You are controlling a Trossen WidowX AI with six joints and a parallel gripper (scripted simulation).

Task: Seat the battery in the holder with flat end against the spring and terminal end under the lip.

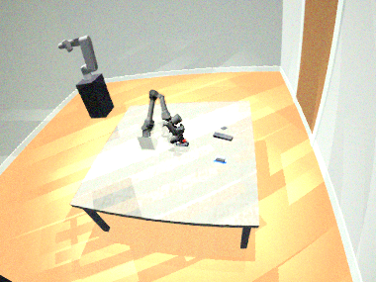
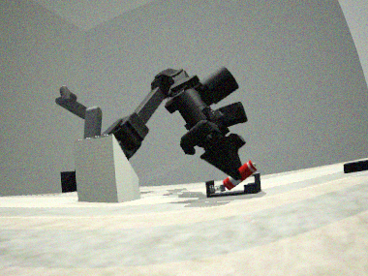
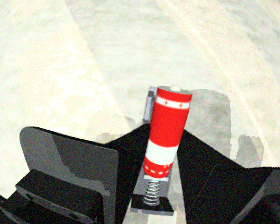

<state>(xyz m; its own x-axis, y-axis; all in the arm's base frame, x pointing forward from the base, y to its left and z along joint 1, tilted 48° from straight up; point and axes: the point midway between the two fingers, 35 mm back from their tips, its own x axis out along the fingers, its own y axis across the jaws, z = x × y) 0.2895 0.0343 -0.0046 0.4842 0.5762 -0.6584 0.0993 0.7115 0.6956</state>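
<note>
The red and white battery (image 1: 184,141) (image 2: 247,169) (image 3: 169,120) is tilted over the holder. Its flat end is low, inside the holder near the spring (image 3: 152,192); its terminal end is raised above the far end wall with the lip. The dark holder (image 1: 183,144) (image 2: 231,194) (image 3: 152,206) stands on the table. My gripper (image 2: 238,175) (image 3: 164,131) is shut on the battery around its middle, just above the holder. In the wrist view the battery leans slightly relative to the holder's length and hides most of it. Whether the flat end touches the spring is unclear.
On the table (image 1: 163,199) are a dark bar (image 1: 223,137), a small grey piece (image 1: 224,128) and a blue-edged item (image 1: 220,160), all right of the holder. Another arm (image 1: 89,52) stands on a black pedestal (image 1: 95,97) beyond the table.
</note>
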